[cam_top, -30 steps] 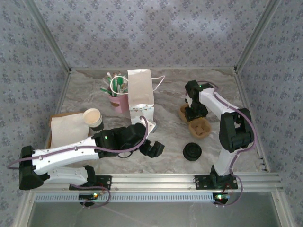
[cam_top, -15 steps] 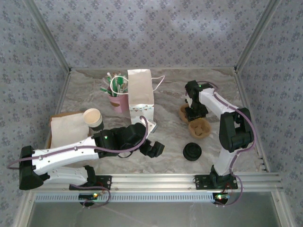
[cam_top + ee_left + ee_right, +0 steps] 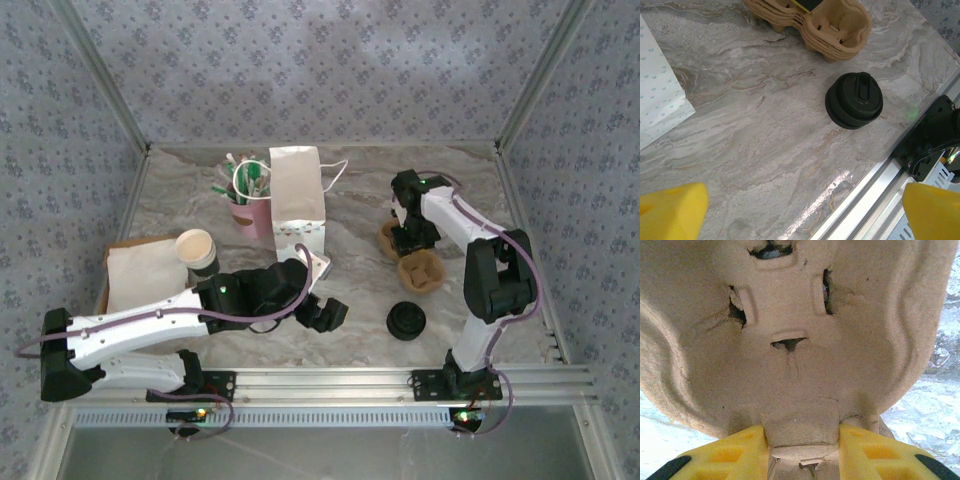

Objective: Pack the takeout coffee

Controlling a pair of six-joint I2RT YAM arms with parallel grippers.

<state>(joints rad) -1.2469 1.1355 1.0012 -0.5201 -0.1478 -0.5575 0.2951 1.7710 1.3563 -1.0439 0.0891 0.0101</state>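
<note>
The takeout coffee is in view at the left. My right gripper point(image 3: 408, 238) point(image 3: 802, 450) is at the stack of brown pulp cup carriers point(image 3: 420, 272) point(image 3: 790, 315), its yellow fingers point(image 3: 730, 455) pressed against both sides of the carrier's middle tab. My left gripper point(image 3: 325, 315) point(image 3: 805, 212) hovers wide open over bare marble near the front rail with nothing between its fingers. A stack of black lids point(image 3: 406, 321) point(image 3: 854, 100) sits just right of it. The white paper bag point(image 3: 297, 200) point(image 3: 657, 95) stands upright behind the left arm.
The coffee's lidless cream cup point(image 3: 196, 250) stands by a brown box of napkins point(image 3: 145, 272) at the left. A pink cup of straws point(image 3: 245, 195) is next to the bag. The aluminium rail point(image 3: 330, 378) runs along the front edge; patterned walls enclose the table.
The right gripper's jaws have narrowed onto the carrier's tab. Neither arm has visibly shifted in the top view.
</note>
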